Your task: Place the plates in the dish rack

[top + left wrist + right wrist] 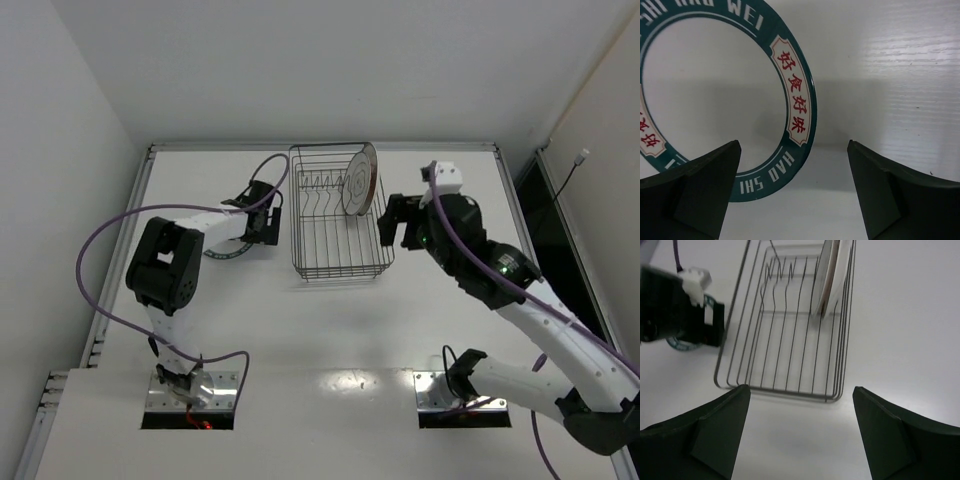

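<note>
Plates [835, 275], round and white, stand upright in the black wire dish rack [340, 258]; left gripper [792, 150] and right gripper [801, 389] gape empty, the left above a flat teal-rimmed plate [802, 115].

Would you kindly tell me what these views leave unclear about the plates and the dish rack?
Teal-rimmed plate: the left wrist view crops it at the top and left edges; in the top view the left end effector hides most of it.
Plates in the dish rack: edge-on in the right wrist view, so their count is uncertain; patterns too small in the top view.
Rack's far end: cropped by the right wrist view's top edge.
</note>
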`<action>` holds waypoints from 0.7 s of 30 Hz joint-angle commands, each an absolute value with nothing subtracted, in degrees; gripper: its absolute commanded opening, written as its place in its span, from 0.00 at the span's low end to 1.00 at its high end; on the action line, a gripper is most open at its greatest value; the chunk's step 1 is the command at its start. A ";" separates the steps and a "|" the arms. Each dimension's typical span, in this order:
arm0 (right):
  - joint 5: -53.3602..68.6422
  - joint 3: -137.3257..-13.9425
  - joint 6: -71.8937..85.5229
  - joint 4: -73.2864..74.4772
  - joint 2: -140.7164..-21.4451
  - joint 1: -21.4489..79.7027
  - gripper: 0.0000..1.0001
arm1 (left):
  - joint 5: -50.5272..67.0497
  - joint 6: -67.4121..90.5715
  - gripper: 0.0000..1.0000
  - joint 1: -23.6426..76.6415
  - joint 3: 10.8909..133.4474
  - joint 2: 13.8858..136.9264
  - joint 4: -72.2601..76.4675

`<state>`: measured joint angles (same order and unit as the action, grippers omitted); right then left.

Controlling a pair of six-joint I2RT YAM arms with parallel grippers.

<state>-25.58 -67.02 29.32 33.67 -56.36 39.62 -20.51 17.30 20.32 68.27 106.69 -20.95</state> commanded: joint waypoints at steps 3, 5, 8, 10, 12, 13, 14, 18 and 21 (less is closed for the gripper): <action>-16.10 -54.77 37.08 33.67 -48.36 40.61 0.81 | -20.21 16.35 0.74 20.65 71.89 111.61 -23.91; -14.68 -51.43 37.71 32.97 -45.54 40.61 0.81 | -21.00 16.35 0.69 20.65 71.89 112.85 -23.91; -14.16 -44.85 38.23 34.01 -41.05 40.61 0.80 | -21.53 15.82 0.50 20.65 72.51 115.92 -24.96; -13.63 -43.08 38.23 34.80 -38.42 40.61 0.80 | -22.93 15.82 0.18 20.65 74.17 118.82 -25.74; -12.40 -40.61 38.76 35.41 -36.92 40.61 0.80 | -22.94 15.29 0.04 20.65 74.18 118.83 -26.72; -11.87 -39.82 39.28 35.42 -36.22 40.61 0.78 | -22.94 15.29 0.00 20.65 74.18 118.83 -25.94; -11.87 -38.34 39.90 35.42 -35.08 40.61 0.78 | -22.94 15.29 0.00 20.65 74.18 118.83 -25.93; -9.49 -31.48 42.44 35.95 -30.96 40.61 0.76 | -22.94 14.77 0.00 20.65 74.18 116.82 -26.46; -7.56 -24.72 45.43 36.56 -27.78 40.61 0.74 | -22.94 15.38 0.00 20.65 74.18 111.82 -26.46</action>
<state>-10.41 -29.21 41.23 36.05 -30.20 40.27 -27.77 12.69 21.02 75.50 115.09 -22.76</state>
